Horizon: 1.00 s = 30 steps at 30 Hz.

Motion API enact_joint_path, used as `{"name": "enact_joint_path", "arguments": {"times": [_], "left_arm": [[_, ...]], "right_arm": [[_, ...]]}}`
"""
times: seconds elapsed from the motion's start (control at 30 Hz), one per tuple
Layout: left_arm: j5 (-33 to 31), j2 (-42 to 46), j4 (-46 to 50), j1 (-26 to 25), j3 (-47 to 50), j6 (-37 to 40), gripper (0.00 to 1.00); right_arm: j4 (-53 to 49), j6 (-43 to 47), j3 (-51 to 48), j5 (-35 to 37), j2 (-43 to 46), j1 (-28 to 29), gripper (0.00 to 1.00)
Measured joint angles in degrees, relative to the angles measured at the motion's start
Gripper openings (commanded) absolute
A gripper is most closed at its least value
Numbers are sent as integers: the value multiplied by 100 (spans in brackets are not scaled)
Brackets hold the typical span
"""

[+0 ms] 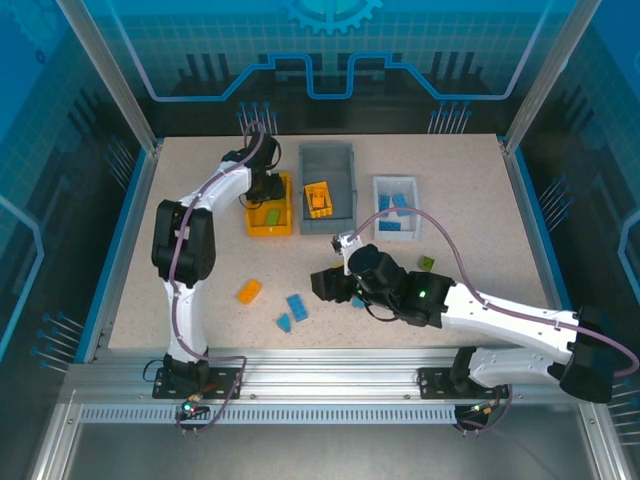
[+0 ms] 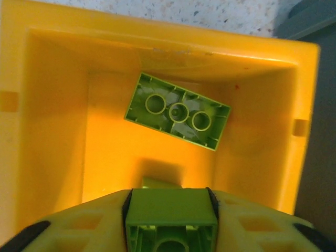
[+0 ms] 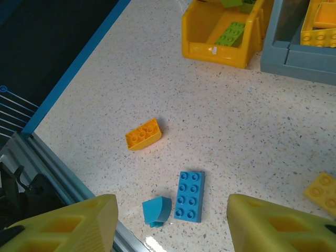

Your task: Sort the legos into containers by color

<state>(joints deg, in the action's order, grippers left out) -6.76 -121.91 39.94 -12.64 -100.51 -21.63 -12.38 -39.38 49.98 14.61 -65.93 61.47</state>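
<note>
Left claw (image 2: pixel 170 233) holds a lime brick (image 2: pixel 170 206) over the yellow bin (image 2: pixel 52 131)
Its fingers are opening around the brick; dropped askew, it may bounce off the second lime brick (image 2: pixel 178 111) lying ahead. Right claw (image 3: pixel 172 226) gapes empty above a blue brick (image 3: pixel 189 196); closing could nudge the blue wedge (image 3: pixel 156 211) beside it

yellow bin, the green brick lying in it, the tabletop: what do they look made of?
Yellow bin: moulded plastic, semi-gloss; soft sheen, glowing walls, moulded notches in the rim.
Green brick: rigid moulded plastic, smooth; hollow ribbed underside with three tubes.
Tabletop: speckled beige, probably laminate or stone-look composite; mostly matte, faint glare near the edge. Which one is unclear.
</note>
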Motion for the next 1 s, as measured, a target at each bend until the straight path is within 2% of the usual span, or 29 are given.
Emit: {"name": "enact_joint_path", "arguments": {"times": [0.17,0.3,0.4,0.53,0.73,0.87,1.0], "left_arm": [[-2,-7,120,-24,-7,-92,57],[0,249,138,-37,98,-109,52],[2,852,94,-70,435,-166,50],[-4,2238,-70,-254,1266,-315,50],[-109,5069,-199,-645,3001,-817,50],[-308,6972,160,-660,3829,-1213,50],[-461,8286,723,-660,4085,-1528,50]], "right_arm": [[-31,-2,0,-59,-59,-96,63],[-90,26,0,-127,-85,-181,62],[-195,120,13,-133,-177,-190,62],[-525,435,426,-92,-841,-107,66],[-625,1320,1532,-179,-2487,568,78],[-831,2033,2503,-337,-3683,741,82],[-1099,2664,3289,-219,-4660,726,85]]}}
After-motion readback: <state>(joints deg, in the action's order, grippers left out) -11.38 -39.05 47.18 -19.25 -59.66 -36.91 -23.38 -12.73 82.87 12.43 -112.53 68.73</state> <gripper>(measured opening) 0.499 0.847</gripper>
